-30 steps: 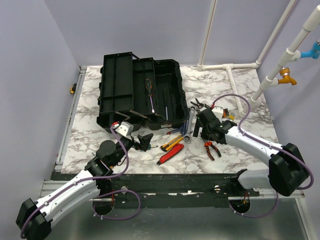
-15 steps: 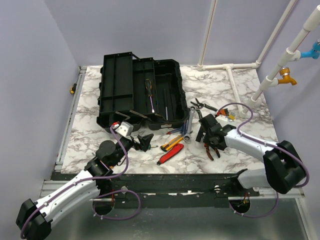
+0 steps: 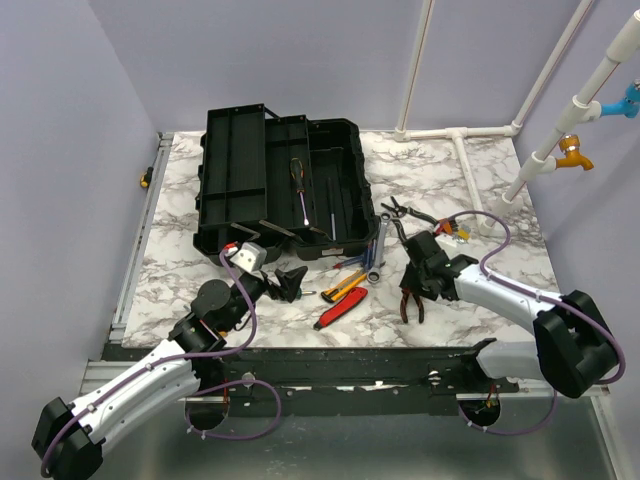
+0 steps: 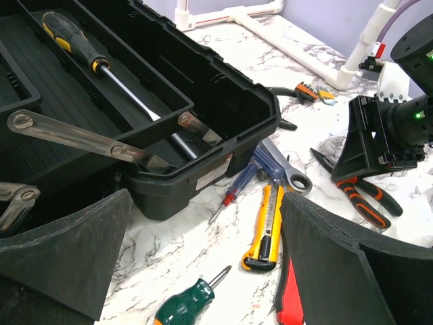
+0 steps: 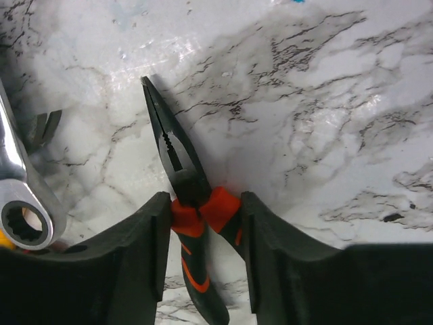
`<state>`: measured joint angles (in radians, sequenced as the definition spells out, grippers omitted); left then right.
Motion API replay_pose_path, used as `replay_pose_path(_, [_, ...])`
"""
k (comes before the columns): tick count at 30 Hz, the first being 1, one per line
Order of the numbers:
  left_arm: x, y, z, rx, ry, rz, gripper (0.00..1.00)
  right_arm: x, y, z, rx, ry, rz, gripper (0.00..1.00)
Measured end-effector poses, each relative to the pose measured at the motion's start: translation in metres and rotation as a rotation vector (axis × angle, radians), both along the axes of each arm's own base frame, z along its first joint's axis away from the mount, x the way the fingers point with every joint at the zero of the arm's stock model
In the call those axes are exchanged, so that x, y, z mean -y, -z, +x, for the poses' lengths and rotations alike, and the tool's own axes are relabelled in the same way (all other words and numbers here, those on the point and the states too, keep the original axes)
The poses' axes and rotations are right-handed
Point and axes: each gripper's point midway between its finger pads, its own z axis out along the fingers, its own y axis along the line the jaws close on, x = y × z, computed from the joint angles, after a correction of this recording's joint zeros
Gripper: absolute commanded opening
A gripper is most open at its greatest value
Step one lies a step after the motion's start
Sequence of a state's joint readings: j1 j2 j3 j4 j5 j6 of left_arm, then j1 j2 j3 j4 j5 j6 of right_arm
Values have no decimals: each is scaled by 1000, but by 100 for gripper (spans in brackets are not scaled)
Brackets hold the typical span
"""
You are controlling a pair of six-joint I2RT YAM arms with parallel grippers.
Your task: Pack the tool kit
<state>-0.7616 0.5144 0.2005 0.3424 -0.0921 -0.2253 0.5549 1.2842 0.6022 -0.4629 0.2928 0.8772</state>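
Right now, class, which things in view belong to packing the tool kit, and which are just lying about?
For the job: open black plastic toolbox; orange-and-black long-nose pliers; silver ratchet wrench; yellow utility knife; red utility knife; green-handled screwdriver.
Just lying about: white plastic pipe frame; orange tap; blue tap.

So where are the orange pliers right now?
In the top view, the orange pliers lie on the right side of the table, inside the right end effector, just right of the silver wrench.
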Motion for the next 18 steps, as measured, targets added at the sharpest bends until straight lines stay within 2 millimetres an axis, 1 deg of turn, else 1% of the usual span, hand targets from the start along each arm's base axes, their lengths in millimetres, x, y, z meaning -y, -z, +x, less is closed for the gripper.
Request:
replay_pose_path(3, [0,-1,0,2,0,-2,95,-4,0,0,-1,4,28,14])
replay_pose_path(5, [0,-2,0,3,0,-3,95,-7,-1,1,2,2,42,3])
replay_pose_path(6, [0,-2,0,4,0,-4,95,-9,-3,2,8,5,50,2])
replay_pose_path(7, [0,-2,0,4,0,-4,94,-15,-18,16,74,15,93,2])
replay_pose_path(9, [0,-2,0,3,0,-4,95,-19,-22,20,93,11,109,1])
replay_pose_path(12, [0,-2,0,3,0,-4,95,-20,-16,13,58,2,111,1])
replay_pose_path(15, [0,-2,0,3,0,-4,95,-21,-18,12,60,-5,115,2])
replay_pose_path(16, [0,-2,0,3,0,-4,95,-21,-19,12,62,-9,115,7])
replay_pose_path(17, [0,-2,0,3,0,-3,94,-21,-20,12,64,-12,114,19])
replay_pose_path(18, [0,-2,0,3,0,-3,95,-20,-21,11,64,-14,113,58])
